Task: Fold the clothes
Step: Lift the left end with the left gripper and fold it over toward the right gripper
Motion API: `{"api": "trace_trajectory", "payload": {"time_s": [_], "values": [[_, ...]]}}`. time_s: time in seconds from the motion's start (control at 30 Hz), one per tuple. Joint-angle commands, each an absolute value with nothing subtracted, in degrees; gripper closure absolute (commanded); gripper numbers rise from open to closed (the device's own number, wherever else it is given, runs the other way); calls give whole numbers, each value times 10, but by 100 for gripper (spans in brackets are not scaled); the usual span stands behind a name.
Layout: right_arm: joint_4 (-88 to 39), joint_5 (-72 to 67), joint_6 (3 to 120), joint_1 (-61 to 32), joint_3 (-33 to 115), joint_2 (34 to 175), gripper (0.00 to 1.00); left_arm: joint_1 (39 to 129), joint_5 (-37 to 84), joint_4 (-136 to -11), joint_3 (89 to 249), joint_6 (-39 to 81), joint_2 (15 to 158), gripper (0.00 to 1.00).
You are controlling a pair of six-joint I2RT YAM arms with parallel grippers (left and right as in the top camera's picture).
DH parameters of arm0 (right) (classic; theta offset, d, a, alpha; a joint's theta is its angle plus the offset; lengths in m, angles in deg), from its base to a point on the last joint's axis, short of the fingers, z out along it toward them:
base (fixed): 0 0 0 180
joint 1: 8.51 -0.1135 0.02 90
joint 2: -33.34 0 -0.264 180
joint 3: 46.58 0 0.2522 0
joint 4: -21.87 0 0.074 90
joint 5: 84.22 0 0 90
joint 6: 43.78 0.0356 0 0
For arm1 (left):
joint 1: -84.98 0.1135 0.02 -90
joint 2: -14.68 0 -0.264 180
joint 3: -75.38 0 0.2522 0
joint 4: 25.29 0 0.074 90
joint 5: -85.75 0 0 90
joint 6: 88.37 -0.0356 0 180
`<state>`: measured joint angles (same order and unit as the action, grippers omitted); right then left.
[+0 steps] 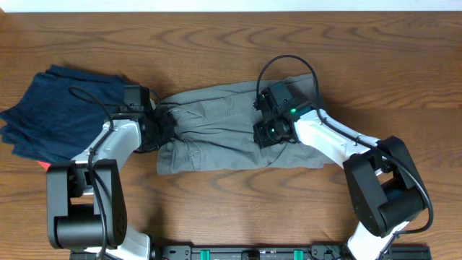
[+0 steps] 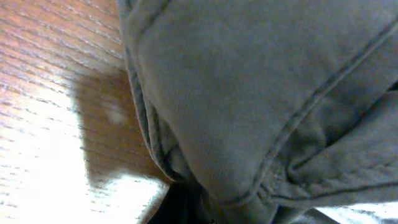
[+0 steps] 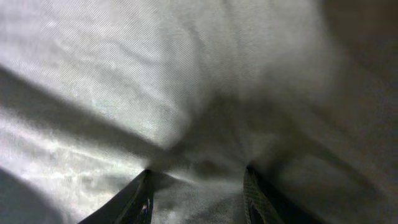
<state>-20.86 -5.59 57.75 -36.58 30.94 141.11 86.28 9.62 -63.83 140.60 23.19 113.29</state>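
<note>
The grey shorts point(image 1: 216, 133) lie flat across the middle of the table, with seams and a pocket showing. My left gripper point(image 1: 160, 128) is at their left edge. In the left wrist view the grey cloth point(image 2: 249, 93) fills most of the frame and bunches right at the dark jaws point(image 2: 186, 208), which look shut on it. My right gripper point(image 1: 264, 133) rests on top of the shorts right of the middle. In the right wrist view its two fingers point(image 3: 199, 190) stand apart, pressed into the grey cloth point(image 3: 155, 74), with a ridge of fabric between them.
A pile of dark navy garments point(image 1: 61, 112) lies at the far left, close to my left arm. A small red cloth piece point(image 1: 42, 165) peeks out below it. Bare wooden table point(image 1: 238, 209) surrounds the shorts.
</note>
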Motion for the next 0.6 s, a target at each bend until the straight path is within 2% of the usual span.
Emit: {"api": "trace_trajectory", "payload": {"time_s": [0.0, 0.3, 0.57], "values": [[-210, -48, 582, -352, 305, 1416, 55, 862, 99, -700, 1412, 212, 1146, 94], [-205, -70, 579, -379, 305, 1422, 55, 862, 99, -980, 1605, 207, 1050, 94], [-110, -127, 608, -455, 305, 1455, 56, 854, 158, -1026, 1689, 207, 967, 94]]}}
